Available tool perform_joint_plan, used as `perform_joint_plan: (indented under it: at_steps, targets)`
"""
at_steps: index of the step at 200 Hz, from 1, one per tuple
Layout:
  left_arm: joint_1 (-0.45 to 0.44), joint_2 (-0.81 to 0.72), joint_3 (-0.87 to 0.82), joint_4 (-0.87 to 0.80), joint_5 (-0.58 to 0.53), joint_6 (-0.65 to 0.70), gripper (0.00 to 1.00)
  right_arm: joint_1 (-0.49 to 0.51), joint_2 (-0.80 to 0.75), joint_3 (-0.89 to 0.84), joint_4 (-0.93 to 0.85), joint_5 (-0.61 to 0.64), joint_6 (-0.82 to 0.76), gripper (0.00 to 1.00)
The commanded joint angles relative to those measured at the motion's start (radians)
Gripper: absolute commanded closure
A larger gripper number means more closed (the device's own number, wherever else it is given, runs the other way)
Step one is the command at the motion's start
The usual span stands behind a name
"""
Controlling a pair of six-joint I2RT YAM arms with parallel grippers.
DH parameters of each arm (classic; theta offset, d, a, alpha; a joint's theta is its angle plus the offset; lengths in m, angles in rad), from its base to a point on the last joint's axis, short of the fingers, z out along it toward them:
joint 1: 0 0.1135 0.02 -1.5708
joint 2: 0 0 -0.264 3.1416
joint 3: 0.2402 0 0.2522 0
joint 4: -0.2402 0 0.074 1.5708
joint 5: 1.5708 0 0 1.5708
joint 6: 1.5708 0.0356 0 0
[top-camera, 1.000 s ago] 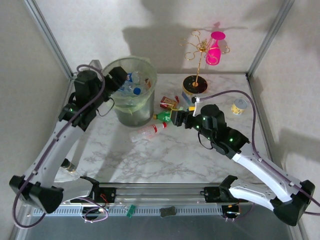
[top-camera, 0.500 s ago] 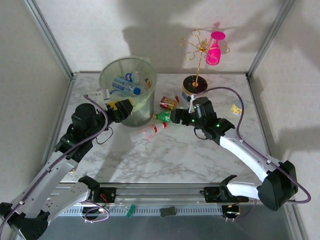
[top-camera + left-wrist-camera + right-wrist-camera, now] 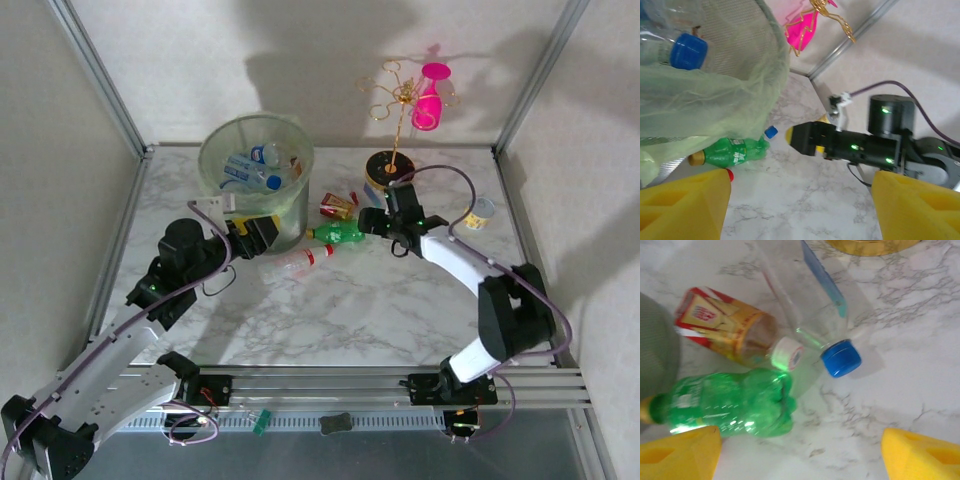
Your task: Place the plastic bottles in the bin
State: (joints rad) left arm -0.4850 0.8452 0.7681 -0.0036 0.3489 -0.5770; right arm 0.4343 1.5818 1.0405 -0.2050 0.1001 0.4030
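— What shifted in that last second?
— Your left gripper has come off the bin and dropped a little beside its wall. Your right arm has reached farther out, its gripper by the green bottle.

gold wire stand: upright, far side; pink vase: against its top; small jar: far right

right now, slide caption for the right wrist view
Open right gripper above a lying green plastic bottle, blue-capped clear plastic bottle beside it.
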Motion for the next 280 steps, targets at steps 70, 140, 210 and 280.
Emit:
perform_joint_plan:
  at_steps: [70, 140, 210, 280]
  targets:
    - [-0.014, -0.040, -0.067, 0.087, 0.170, 0.056, 0.27, -0.025, 0.357, 0.379, -0.036, 0.076, -0.170, 0.06]
    - [-0.018, -0.035, -0.080, 0.100, 0.216, 0.065, 0.29, -0.040, 0.595, 0.691, -0.189, 0.095, -0.172, 0.07]
    - [-0.023, -0.039, -0.085, 0.089, 0.209, 0.071, 0.29, -0.047, 0.639, 0.716, -0.188, 0.070, -0.165, 0.26]
    - [-0.025, -0.030, -0.085, 0.083, 0.203, 0.072, 0.30, -0.051, 0.621, 0.628, -0.157, 0.085, -0.177, 0.25]
